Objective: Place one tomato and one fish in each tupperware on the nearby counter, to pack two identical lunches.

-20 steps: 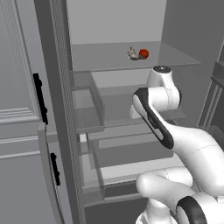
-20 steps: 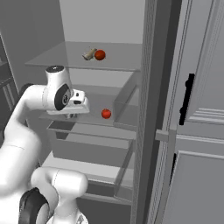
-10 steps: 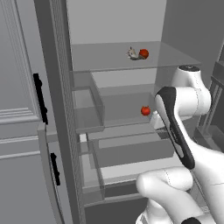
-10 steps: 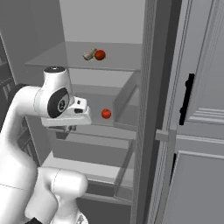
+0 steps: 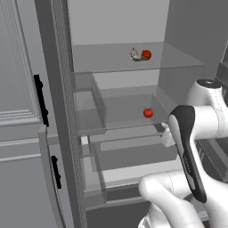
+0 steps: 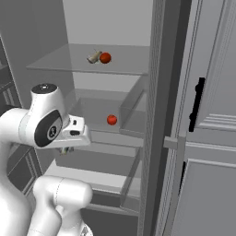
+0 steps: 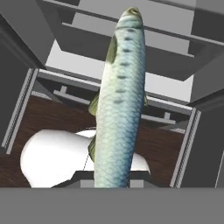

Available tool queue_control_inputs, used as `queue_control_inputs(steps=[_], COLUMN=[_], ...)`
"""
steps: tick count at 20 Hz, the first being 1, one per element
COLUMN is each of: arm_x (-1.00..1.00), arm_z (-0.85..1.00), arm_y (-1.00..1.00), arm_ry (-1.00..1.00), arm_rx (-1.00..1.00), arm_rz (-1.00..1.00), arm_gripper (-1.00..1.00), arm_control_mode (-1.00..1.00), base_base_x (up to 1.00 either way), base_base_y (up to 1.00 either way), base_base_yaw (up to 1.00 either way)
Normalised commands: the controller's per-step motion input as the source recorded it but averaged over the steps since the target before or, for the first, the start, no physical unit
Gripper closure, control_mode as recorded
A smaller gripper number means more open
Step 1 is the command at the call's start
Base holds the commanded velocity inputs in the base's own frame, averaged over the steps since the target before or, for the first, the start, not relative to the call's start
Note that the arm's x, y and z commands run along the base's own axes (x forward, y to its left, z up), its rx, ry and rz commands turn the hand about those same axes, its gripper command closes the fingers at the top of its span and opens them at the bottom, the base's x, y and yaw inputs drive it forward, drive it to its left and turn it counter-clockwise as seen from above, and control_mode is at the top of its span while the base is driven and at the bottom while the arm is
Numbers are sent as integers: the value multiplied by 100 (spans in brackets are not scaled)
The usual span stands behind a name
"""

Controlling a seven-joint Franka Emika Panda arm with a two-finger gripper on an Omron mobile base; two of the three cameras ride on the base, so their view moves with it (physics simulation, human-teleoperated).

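Grey fridge interior (image 5: pixel 124 107) fills both base views, door open; arm sits low in front of it. Fish (image 7: pixel 120 100) is pinched in the gripper (image 6: pixel 67 150), jaws pressed on its tail end, long axis running straight out from the fingers. One tomato (image 5: pixel 148 113) on the middle shelf, another tomato (image 5: pixel 146 54) on the top shelf beside a second fish (image 5: pixel 135 55). Tupperware unseen; likely carry-out next.
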Motion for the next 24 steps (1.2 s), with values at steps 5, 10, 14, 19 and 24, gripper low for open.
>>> queue_control_inputs(steps=[5,10,14,19,24], arm_x=[-1,0,0,0,0], arm_z=[0,0,0,0,0], arm_y=[0,0,0,0,0], arm_ry=[0,0,0,0,0], arm_rx=[0,0,0,0,0], arm_rz=[0,0,0,0,0], arm_gripper=[100,100,100,100,100], arm_control_mode=[100,100,100,100,100], base_base_x=[-50,-100,-100,-73,-7], base_base_y=[0,0,1,59,49], base_base_yaw=[0,0,0,55,98])
